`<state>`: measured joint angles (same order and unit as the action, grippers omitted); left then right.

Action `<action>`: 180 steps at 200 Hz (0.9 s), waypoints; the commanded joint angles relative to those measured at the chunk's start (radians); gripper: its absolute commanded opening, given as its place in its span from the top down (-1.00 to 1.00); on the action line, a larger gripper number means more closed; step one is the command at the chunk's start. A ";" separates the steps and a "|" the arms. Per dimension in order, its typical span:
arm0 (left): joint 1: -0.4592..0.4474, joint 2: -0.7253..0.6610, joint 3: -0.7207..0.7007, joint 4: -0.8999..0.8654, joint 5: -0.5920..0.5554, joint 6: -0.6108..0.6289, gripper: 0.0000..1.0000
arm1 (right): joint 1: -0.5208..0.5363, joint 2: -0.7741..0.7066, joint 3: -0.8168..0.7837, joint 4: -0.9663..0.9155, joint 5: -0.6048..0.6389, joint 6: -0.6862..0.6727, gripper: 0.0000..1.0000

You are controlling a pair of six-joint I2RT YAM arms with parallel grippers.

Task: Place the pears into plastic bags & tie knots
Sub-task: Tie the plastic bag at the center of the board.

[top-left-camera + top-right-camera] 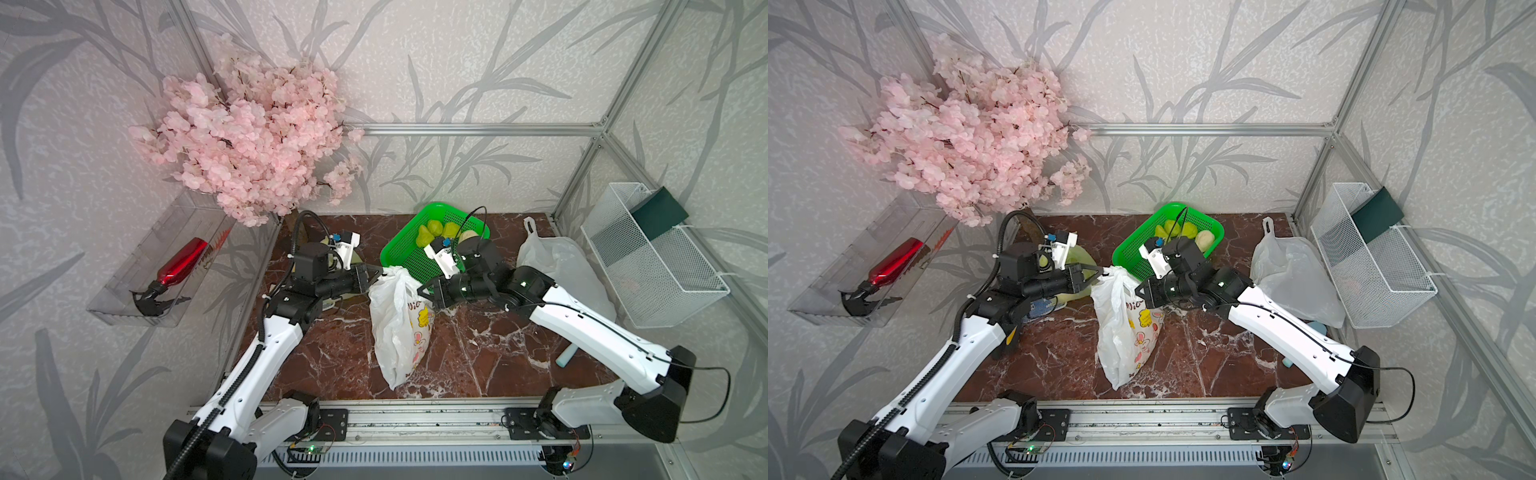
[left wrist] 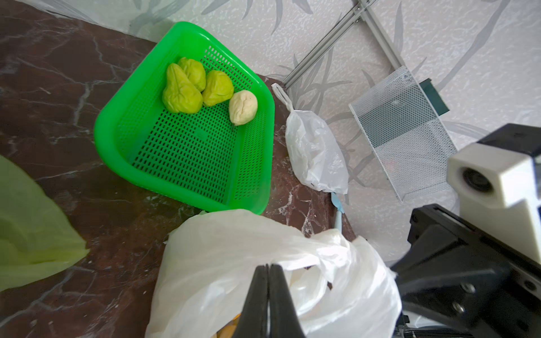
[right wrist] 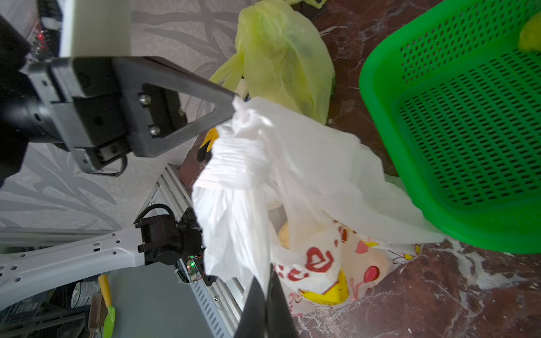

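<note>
The dark red marble surface is occupied in the middle by the printed white bag, whose bunched top is held up between the 2 grippers. Just behind it the green basket is set. A plain white bag is laid by the right edge, and a yellow-green bag is seen on the left side. The bunched top of the printed bag is pinched by the left gripper, clenched tight. A fold of the same bag is nipped by the right gripper, likewise clenched. 3 green pears and 1 cream pear are seen in the basket; a yellowish pear is made out through the printed bag
</note>
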<state>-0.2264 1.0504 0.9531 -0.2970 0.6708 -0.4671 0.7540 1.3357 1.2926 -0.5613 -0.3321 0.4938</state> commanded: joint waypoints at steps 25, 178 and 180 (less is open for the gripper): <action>0.162 -0.033 -0.018 -0.218 -0.196 0.088 1.00 | -0.182 -0.098 -0.247 0.003 -0.024 0.020 1.00; 0.244 -0.077 -0.033 -0.317 -0.281 0.177 0.42 | -0.191 -0.139 -0.216 -0.234 0.342 -0.150 -0.47; 0.242 -0.078 -0.027 -0.324 -0.293 0.180 0.39 | -0.177 -0.133 -0.206 -0.244 0.355 -0.148 -0.49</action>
<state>0.0147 0.9997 0.8413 -0.5747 0.4351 -0.3241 0.4355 1.2129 0.9432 -0.6083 -0.3256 0.4057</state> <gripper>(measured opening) 0.232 0.667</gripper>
